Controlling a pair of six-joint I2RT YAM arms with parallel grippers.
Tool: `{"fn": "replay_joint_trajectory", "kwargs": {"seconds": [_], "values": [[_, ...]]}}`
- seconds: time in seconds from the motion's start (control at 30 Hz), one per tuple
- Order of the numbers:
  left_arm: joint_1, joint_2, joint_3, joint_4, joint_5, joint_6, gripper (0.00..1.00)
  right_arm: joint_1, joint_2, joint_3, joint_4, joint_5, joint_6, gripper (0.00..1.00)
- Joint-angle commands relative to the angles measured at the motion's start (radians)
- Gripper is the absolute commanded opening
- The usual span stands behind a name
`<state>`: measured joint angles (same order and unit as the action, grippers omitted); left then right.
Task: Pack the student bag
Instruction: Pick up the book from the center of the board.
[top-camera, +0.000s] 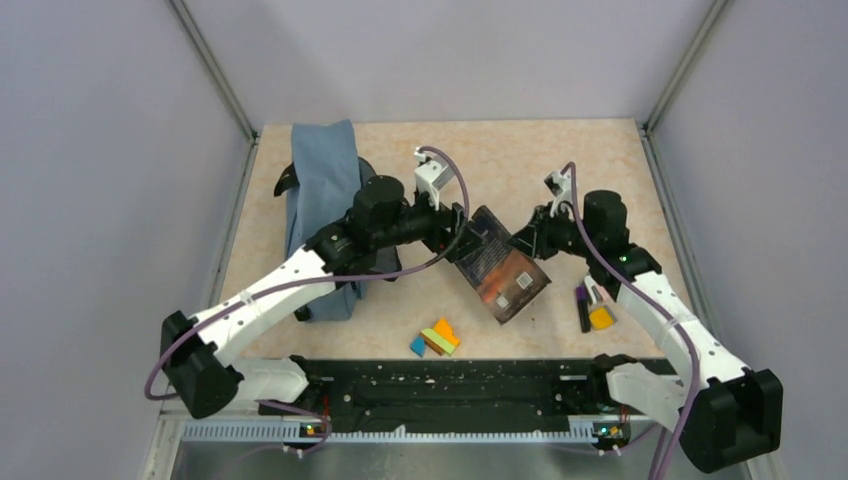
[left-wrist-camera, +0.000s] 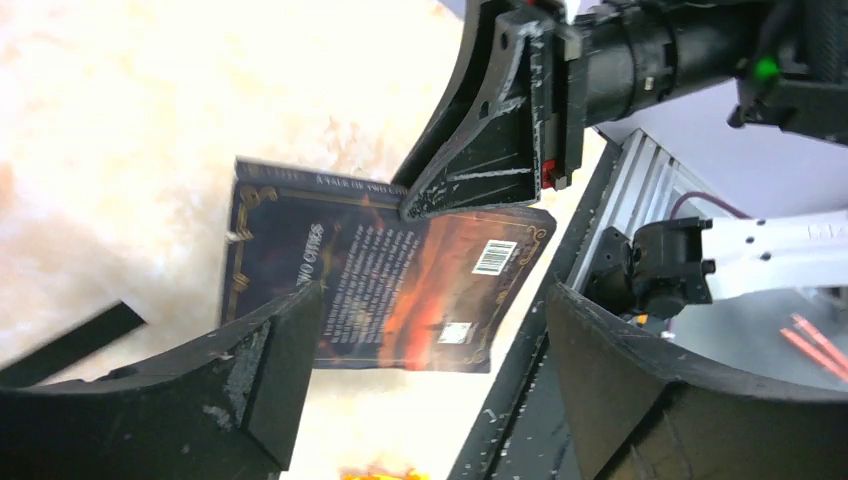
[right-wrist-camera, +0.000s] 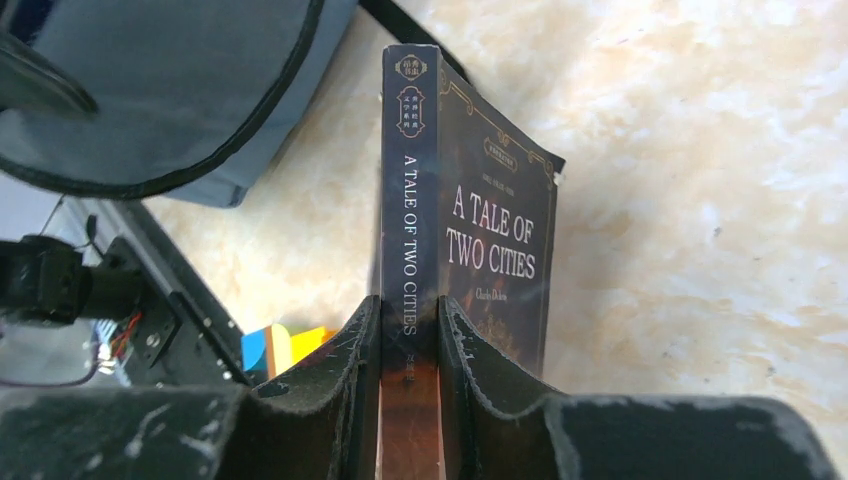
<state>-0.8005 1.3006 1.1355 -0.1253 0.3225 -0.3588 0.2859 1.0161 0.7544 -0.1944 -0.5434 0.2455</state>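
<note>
Book gripped, bag waiting off to the left

The right gripper (top-camera: 522, 240) is pinching the book (top-camera: 507, 268) by its spine, I'd guess so it can slide into the student bag (top-camera: 322, 185) edge-first. The bag slumps on the left of the table (top-camera: 560, 160). The left gripper (top-camera: 460, 238) has its jaws spread wide just beside the book, holding nothing. The right wrist cam shows the title and that spine pinch, the left wrist cam gives the barcode back cover, and overhead shows where the bag sits.
</note>
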Motion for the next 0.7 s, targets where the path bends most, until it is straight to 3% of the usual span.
{"fn": "replay_joint_trajectory", "kwargs": {"seconds": [0.0,0.27,0.67], "values": [[-0.003,-0.083,0.034,-0.022,0.041,0.160,0.88,0.009,-0.075,0.111,0.072,-0.124,0.006,0.00],[0.018,-0.057,0.019,-0.041,0.028,0.230,0.93,0.009,-0.088,0.132,0.076,-0.186,-0.009,0.00],[0.023,-0.007,-0.098,0.098,0.027,0.263,0.94,0.009,-0.060,-0.033,0.119,-0.167,-0.057,0.00]]}}
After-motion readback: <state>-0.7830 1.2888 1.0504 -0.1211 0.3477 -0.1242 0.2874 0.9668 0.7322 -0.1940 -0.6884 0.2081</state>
